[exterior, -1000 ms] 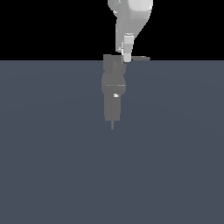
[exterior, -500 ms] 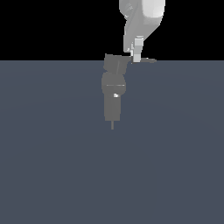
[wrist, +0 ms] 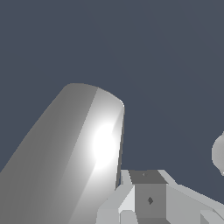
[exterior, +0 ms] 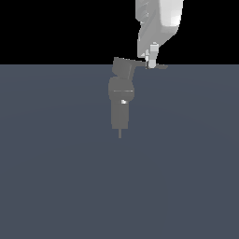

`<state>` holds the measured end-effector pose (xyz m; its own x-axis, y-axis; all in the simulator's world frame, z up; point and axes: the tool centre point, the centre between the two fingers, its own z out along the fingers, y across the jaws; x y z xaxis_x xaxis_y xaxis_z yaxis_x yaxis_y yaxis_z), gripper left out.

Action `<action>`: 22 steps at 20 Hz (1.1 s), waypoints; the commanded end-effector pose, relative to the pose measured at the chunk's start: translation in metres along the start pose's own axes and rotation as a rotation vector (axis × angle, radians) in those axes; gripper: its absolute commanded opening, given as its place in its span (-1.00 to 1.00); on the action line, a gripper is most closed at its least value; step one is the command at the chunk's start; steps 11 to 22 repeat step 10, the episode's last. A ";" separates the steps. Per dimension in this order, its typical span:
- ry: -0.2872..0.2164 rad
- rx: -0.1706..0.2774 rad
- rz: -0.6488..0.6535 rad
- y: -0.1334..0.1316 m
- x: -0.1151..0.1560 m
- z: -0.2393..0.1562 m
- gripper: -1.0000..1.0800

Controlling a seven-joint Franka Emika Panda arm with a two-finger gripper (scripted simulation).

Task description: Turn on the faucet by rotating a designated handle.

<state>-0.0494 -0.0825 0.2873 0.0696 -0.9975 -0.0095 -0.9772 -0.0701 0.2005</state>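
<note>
Faucet point(exterior: 121, 95) stands out on the dark blue-grey tabletop point(exterior: 56, 177), close to its far edge and near the middle of that edge in the exterior view, well apart from the near edge and both side edges. Its blocky top sits uppermost, the rounded middle below it, then the boxy block and the thin pin pointing toward the near edge. From the blocky top the handle point(exterior: 161, 67) runs out as a thin flat blade toward the exterior view's right, its long axis lying along the far edge and its narrow tip farthest from the body.

White arm point(exterior: 158, 23) hangs down from above, and the claw point(exterior: 151, 60) sits right at the handle, partway along the blade between the blocky top and the tip. It appears to touch the blade, though whether it pinches it or only presses against it is too small to tell, and I cannot tell whether the claw is wide or narrow; the wrist view shows only part of the claw's housing.

Judging from this, the coming move turns on pushing sideways across the blade so it swings about the blocky top. Nothing else stands on the tabletop to block that sweep; slipping off the thin blade looks the main risk.
</note>
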 end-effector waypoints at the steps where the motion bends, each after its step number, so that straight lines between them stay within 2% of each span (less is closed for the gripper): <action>1: 0.000 0.002 0.026 -0.003 0.021 0.001 -1.00; 9: -0.001 0.004 0.033 -0.019 0.044 0.000 -1.00; 22: -0.001 0.004 0.033 -0.019 0.044 0.000 -1.00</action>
